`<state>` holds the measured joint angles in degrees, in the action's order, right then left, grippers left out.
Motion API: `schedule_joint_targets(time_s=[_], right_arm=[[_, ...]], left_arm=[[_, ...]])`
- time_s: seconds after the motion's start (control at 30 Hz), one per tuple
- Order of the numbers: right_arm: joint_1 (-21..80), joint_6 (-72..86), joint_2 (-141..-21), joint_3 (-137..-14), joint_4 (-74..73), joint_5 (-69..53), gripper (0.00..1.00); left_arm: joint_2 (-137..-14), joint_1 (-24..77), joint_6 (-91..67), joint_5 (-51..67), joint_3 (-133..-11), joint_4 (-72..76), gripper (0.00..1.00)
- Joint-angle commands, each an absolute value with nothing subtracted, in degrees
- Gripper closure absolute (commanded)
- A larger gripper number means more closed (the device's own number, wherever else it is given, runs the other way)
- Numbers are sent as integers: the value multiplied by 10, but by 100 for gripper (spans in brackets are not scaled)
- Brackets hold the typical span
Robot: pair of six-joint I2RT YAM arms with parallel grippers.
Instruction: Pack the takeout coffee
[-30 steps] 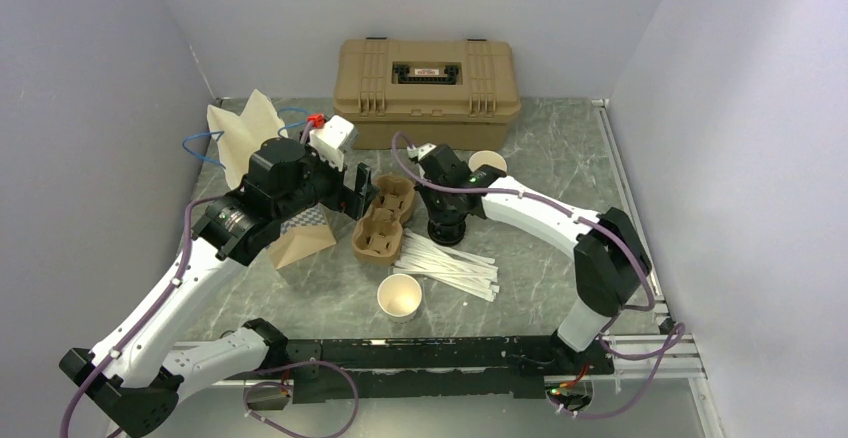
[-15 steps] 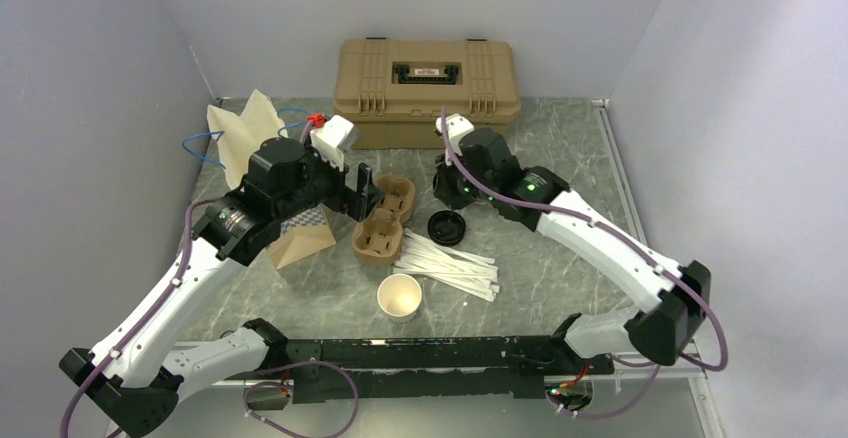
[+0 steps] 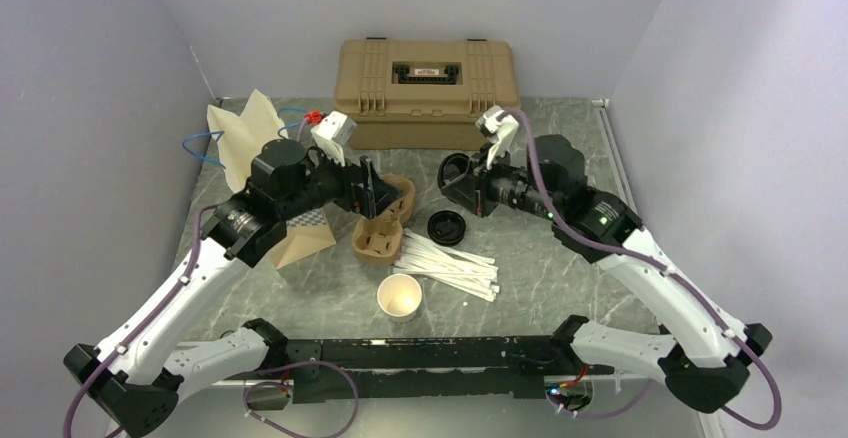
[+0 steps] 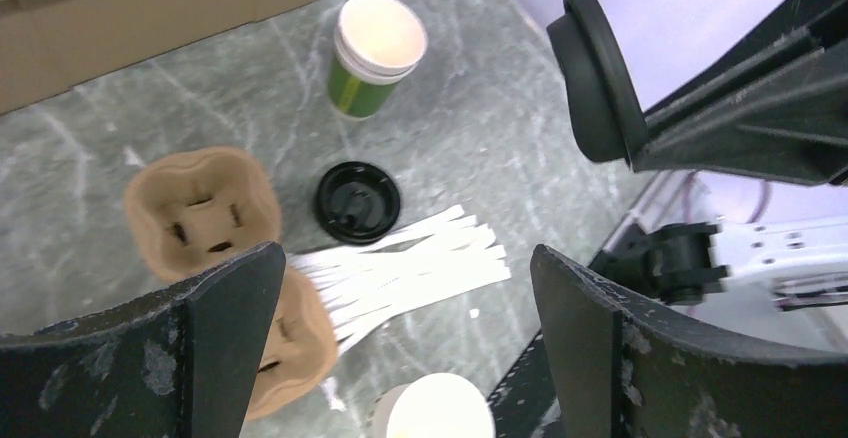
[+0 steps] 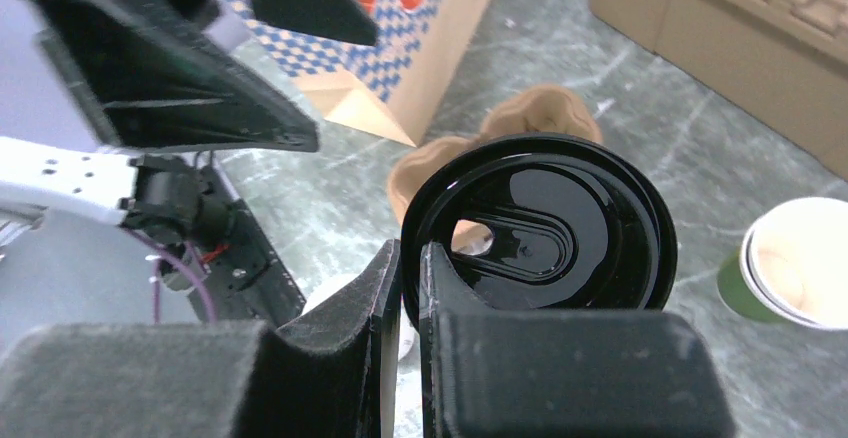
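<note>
My right gripper (image 3: 468, 182) (image 5: 412, 258) hangs above the table, shut on the rim of a black plastic lid (image 3: 455, 171) (image 5: 540, 223) (image 4: 595, 78) held on edge. The takeout coffee cup (image 3: 400, 296) (image 4: 440, 418), a tan paper cup, stands open without a lid near the front edge. A second black lid (image 3: 446, 228) (image 4: 357, 201) lies flat on the table. My left gripper (image 3: 366, 188) (image 4: 405, 268) hovers wide open over the brown pulp cup carrier (image 3: 383, 223) (image 4: 200, 208) (image 5: 500, 123), with nothing between its fingers.
A green paper cup (image 4: 375, 53) (image 5: 790, 258) stands past the flat lid. White paper sticks (image 3: 450, 263) (image 4: 400, 268) are fanned beside the carrier. A checkered paper bag (image 3: 300, 238) (image 5: 400, 38) stands at the left. A tan toolbox (image 3: 427, 78) fills the back.
My right gripper has risen from the table with a black lid and swung back and to the right, leaving another lid lying flat. The left gripper has shifted slightly right.
</note>
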<state>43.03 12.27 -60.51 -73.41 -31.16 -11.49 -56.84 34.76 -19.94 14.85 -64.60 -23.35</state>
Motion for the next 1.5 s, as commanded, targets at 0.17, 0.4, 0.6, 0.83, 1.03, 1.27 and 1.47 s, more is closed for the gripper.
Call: schedule_joint_targets(time_s=[0.17, 0.4, 0.6, 0.83, 1.03, 1.27, 1.47], right_arm=[[428, 131, -519, -704, -198, -269, 93], [428, 144, -483, -694, -156, -320, 92], [428, 169, -467, -684, -112, -353, 92], [428, 217, -469, -680, -44, -394, 92], [428, 278, -484, -665, 45, -429, 92], [428, 313, -513, -672, 99, -455, 92], [428, 342, -532, -672, 147, -475, 92]], left_arm=[[-540, 351, -344, 266, -588, -47, 1], [-513, 351, -418, 329, -549, 74, 1], [-491, 351, -474, 396, -522, 200, 0], [-506, 350, -513, 465, -515, 298, 1], [-515, 351, -515, 482, -529, 313, 1], [-519, 351, -519, 483, -532, 327, 0], [-522, 351, -523, 482, -536, 333, 0]])
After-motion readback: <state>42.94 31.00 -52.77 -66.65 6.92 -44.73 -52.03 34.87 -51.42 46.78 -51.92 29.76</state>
